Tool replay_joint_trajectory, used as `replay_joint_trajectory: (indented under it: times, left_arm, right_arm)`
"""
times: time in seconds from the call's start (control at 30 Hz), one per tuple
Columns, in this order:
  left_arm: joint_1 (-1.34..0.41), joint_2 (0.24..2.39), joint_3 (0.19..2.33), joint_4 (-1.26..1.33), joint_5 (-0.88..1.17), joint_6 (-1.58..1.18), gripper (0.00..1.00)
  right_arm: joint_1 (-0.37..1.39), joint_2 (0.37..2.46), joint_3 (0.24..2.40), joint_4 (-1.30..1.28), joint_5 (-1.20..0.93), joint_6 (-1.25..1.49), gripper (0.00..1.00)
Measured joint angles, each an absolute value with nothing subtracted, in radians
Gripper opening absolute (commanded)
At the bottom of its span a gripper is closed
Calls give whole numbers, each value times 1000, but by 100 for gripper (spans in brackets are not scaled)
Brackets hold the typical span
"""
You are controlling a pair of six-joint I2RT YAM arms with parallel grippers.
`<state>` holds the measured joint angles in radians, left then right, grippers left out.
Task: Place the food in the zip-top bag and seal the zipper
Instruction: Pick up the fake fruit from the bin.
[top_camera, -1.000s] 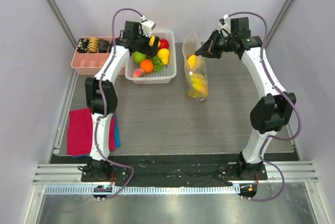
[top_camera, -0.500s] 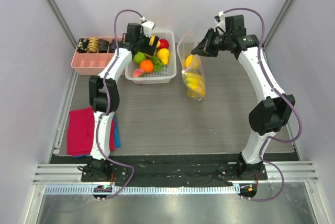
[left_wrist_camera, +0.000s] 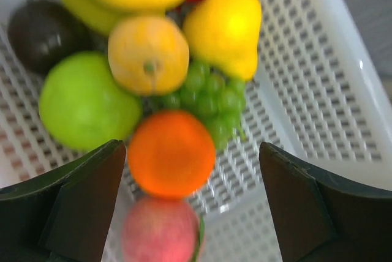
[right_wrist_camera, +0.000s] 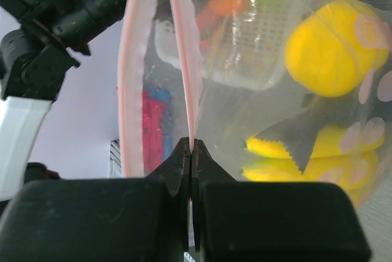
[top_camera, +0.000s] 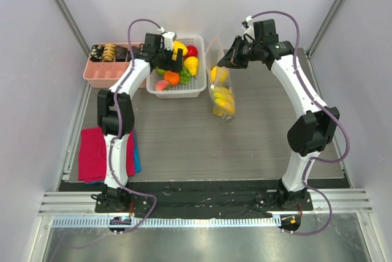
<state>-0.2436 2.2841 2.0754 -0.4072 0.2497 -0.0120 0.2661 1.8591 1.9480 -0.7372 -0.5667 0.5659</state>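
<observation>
As I viewed the station remotely, the left gripper (left_wrist_camera: 193,176) was found poised over the white basket (left_wrist_camera: 318,90), jaws wide apart and gripping nothing. Between its fingers (left_wrist_camera: 79,207), lower down, lay the orange (left_wrist_camera: 171,152). I could not tell whether either finger touched it.

Around the orange I noted:
- a green apple (left_wrist_camera: 86,103) to its left
- green grapes (left_wrist_camera: 214,100) above and to its right
- a yellow pear (left_wrist_camera: 226,29) beyond the grapes
- a pink peach (left_wrist_camera: 160,231) at the near edge

All of these sat inside the basket.

The right gripper (right_wrist_camera: 191,152) was closed tight, clamped on one lip of the zip-top bag (right_wrist_camera: 257,41) at the pink zipper (right_wrist_camera: 184,60). The other lip bowed away to the left, so the mouth stood open and unsealed.

From the overhead camera the bag (top_camera: 220,87) hung from that gripper (top_camera: 222,61) just to the right of the basket (top_camera: 197,84). Its lower end reached the grey table (top_camera: 245,145). Contact there could not be confirmed.

Yellow food (right_wrist_camera: 327,51) was visible through the dotted plastic, with more yellow pieces (right_wrist_camera: 288,145) lower in the bag.

A pink divided tray (top_camera: 101,75) stood to the left of the basket. A red cloth (top_camera: 95,152) lay near the left arm's base.
</observation>
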Motion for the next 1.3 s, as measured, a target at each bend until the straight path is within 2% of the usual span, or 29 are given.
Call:
replay_joint_trajectory:
  times: [0.17,0.3,0.77,0.87,1.0,1.1,1.3]
  left_arm:
    - [-240,2196,2011,-549,232,-14,99]
    - [-240,2197,2055,-628,220,-22,96]
    - [-245,2376,2155,-673,171,-49,92]
    - [-250,2405,2163,-673,152,-49,84]
    - [-253,2419,2173,-678,146,-50,66]
    - [-253,2415,2178,-678,150,-51,57]
    - [-253,2330,2125,-675,175,-51,50]
  right_arm:
    - [266,1863,1942,-739,-559,558,1]
    - [268,1893,1959,-739,-563,564,1]
    - [281,1955,1975,-738,-567,589,1]
    - [281,1955,1982,-738,-567,589,1]
    - [281,1955,1990,-738,-567,588,1]
    - [281,1955,1991,-738,-567,582,1]
    - [281,1955,1992,-739,-566,574,1]
